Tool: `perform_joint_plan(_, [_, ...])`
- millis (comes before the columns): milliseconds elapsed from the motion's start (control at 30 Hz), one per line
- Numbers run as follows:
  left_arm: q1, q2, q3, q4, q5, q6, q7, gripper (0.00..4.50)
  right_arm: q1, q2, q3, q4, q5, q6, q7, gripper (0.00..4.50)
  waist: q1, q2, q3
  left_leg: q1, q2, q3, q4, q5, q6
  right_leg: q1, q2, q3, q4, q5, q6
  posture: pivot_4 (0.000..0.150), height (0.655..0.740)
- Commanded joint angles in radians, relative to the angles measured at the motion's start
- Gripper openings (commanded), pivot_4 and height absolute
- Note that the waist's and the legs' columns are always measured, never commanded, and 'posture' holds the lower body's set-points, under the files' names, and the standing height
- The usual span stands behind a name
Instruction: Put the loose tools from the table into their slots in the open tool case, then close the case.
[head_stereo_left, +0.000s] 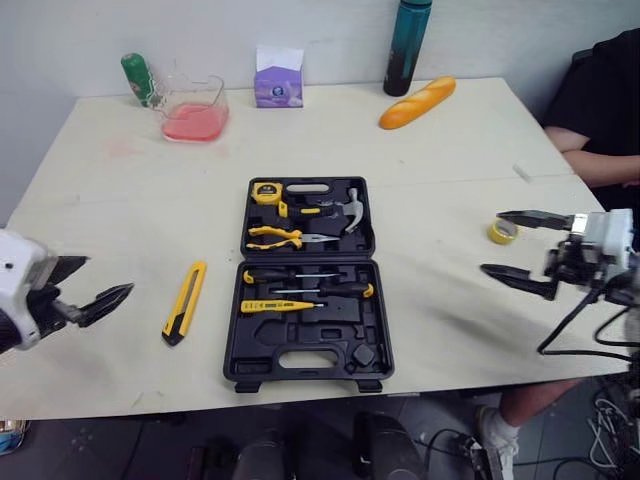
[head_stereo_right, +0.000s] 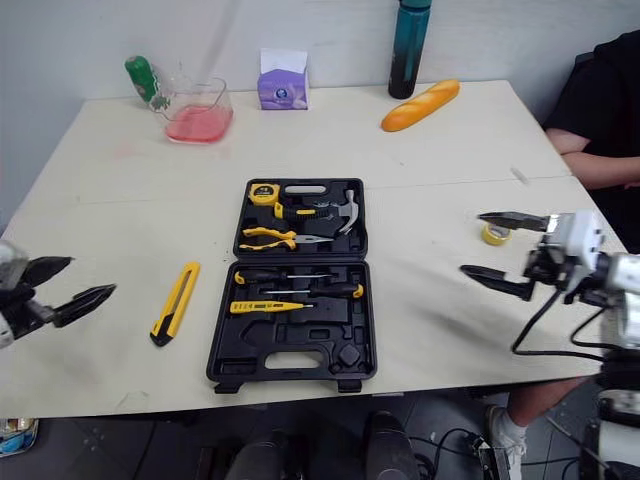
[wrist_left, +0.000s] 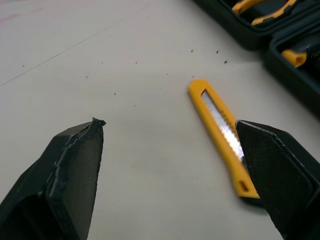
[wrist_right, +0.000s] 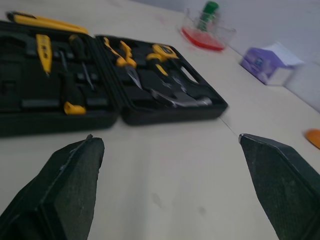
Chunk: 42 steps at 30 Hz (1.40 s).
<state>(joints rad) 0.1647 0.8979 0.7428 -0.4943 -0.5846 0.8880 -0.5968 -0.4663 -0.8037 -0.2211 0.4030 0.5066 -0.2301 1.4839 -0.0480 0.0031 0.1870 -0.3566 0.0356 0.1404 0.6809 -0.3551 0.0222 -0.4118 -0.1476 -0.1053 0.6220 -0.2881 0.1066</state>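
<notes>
Left eye view: one yellow utility knife (head_stereo_left: 185, 302) lies flat on the table (head_stereo_left: 120, 200), just beside the left wall of the one open tool case (head_stereo_left: 340, 322). Its long axis runs nearly parallel to that wall, from the robot's side toward the far side. The far end leans slightly toward the case, and the dark-tipped end points at the robot.

In the case's slots sit one tape measure (head_stereo_left: 266, 192), one hammer (head_stereo_left: 345, 210), one pair of pliers (head_stereo_left: 280, 237), two slim screwdrivers (head_stereo_left: 300, 275) and one yellow tester pen (head_stereo_left: 270, 306). One roll of yellow tape (head_stereo_left: 503, 231) rests right of the case.

The left gripper (head_stereo_left: 110, 275) hangs left of the knife with its jaws spread wide, holding nothing. The right gripper (head_stereo_left: 490, 242) hovers beside the tape roll, also gaping and empty.
</notes>
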Motion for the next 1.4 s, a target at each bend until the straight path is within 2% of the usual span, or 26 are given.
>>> perform_joint_plan(33, [-0.057, -0.057, -0.014, -0.144, -0.080, 0.204, 0.149, 4.43, -0.010, 0.019, 0.017, -0.109, 0.030, 0.045, -0.005, 4.50, 0.007, 0.000, 0.000, 0.000, 0.000, 0.000, 0.000, 0.000, 0.000, 0.000, 0.000, 0.000, 0.000, 0.000, 0.000, 0.150, 0.7400])
perform_joint_plan(133, [-0.143, -0.145, -0.056, -0.245, -0.109, 0.397, 0.293, 4.43, -0.019, 0.057, 0.041, -0.162, 0.042, 0.083, -0.016, 4.50, 0.020, -0.001, 0.000, 0.000, -0.001, 0.000, 0.001, 0.000, 0.000, 0.000, 0.001, 0.000, 0.000, 0.000, 0.000, 0.150, 0.7400])
perform_joint_plan(300, [-0.278, -0.265, -0.136, -0.356, -0.067, 0.677, 0.441, 4.43, -0.018, 0.103, 0.056, -0.257, 0.106, 0.167, -0.025, 4.50, 0.030, -0.003, -0.001, 0.000, -0.003, 0.000, 0.002, 0.001, 0.001, 0.001, 0.004, 0.000, 0.001, 0.000, 0.001, 0.150, 0.7400])
perform_joint_plan(367, [-0.317, -0.339, -0.173, -0.372, -0.047, 0.725, 0.499, 4.43, -0.010, 0.121, 0.068, -0.317, 0.134, 0.204, -0.028, 4.50, 0.033, -0.004, -0.001, 0.000, -0.004, 0.000, 0.002, 0.001, 0.001, 0.001, 0.005, 0.000, 0.001, 0.001, 0.002, 0.150, 0.7400])
perform_joint_plan(467, [-0.331, -0.406, -0.242, -0.361, -0.005, 0.726, 0.575, 4.43, 0.012, 0.124, 0.091, -0.370, 0.132, 0.222, -0.003, 4.50, 0.037, -0.004, -0.001, 0.000, -0.003, 0.000, 0.002, 0.001, 0.001, 0.001, 0.006, 0.000, 0.001, 0.001, 0.002, 0.150, 0.7400])
perform_joint_plan(667, [-0.382, -0.431, -0.297, -0.292, 0.082, 0.726, 0.630, 4.43, 0.059, 0.129, 0.091, -0.372, 0.113, 0.186, 0.024, 4.50, 0.047, -0.007, -0.002, 0.000, -0.002, 0.000, 0.003, 0.001, 0.000, 0.001, 0.009, 0.000, -0.001, 0.001, 0.002, 0.150, 0.7400])
perform_joint_plan(1167, [-0.377, -0.453, -0.427, -0.165, 0.206, 0.634, 0.589, 4.43, 0.123, 0.127, 0.077, -0.393, 0.119, 0.150, 0.030, 4.50, 0.048, -0.008, -0.002, 0.000, -0.001, 0.000, 0.003, 0.002, 0.000, 0.001, 0.009, 0.000, -0.001, 0.001, 0.001, 0.150, 0.7400])
perform_joint_plan(1400, [-0.356, -0.467, -0.467, -0.093, 0.208, 0.598, 0.547, 4.43, 0.135, 0.132, 0.091, -0.420, 0.103, 0.138, 0.015, 4.50, 0.051, -0.007, -0.002, 0.002, -0.002, 0.000, 0.003, 0.002, 0.000, 0.002, 0.007, 0.000, -0.001, 0.001, 0.001, 0.150, 0.7400])
